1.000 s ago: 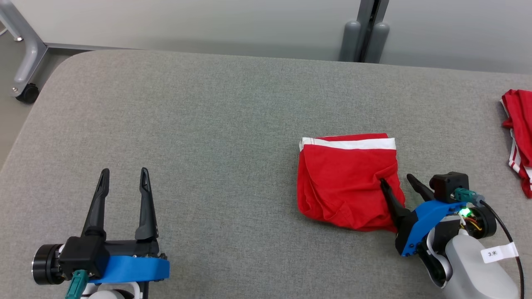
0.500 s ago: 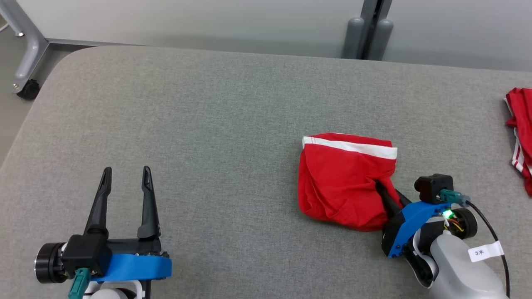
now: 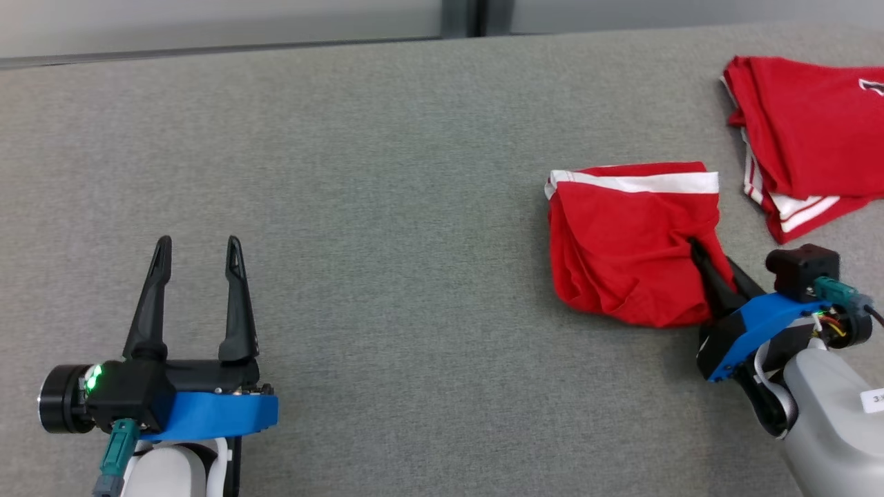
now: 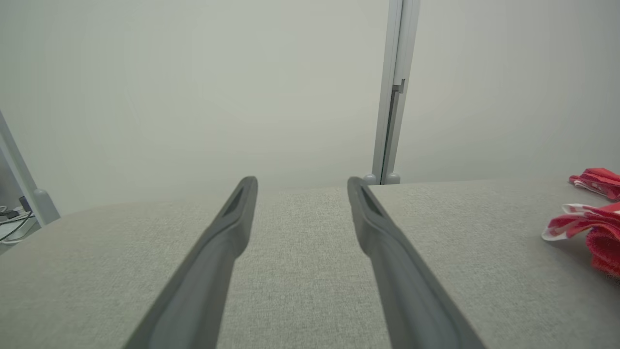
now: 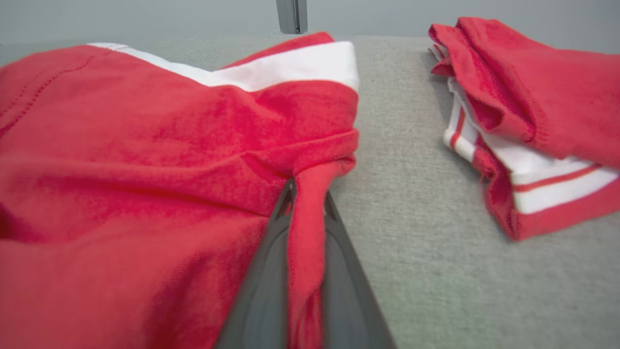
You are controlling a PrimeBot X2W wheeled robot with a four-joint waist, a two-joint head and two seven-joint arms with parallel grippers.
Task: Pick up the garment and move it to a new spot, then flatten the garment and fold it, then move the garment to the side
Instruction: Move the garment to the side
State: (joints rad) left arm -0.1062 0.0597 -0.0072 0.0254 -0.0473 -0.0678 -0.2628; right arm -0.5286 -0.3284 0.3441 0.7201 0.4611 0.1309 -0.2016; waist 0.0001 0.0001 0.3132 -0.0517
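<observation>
Grey worktop (image 3: 387, 172) underneath it all. The folded red garment (image 3: 628, 248), white band on its far edge, spreads ahead-left of the right end effector (image 3: 704, 257), which is clenched on its near-right fold. A second red garment (image 3: 808, 131) lies beyond, apart. The left end effector (image 3: 198, 240) is released, grasping nothing. The forearm tag (image 3: 873, 399) has its writing cut off.

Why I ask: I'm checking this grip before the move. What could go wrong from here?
The right gripper pinches only a thin fold at the edge of the garment; pulling could slip it free or drag the folded layers open.
The other garment lies close on the right; a move that way could bump or overlap it.
</observation>
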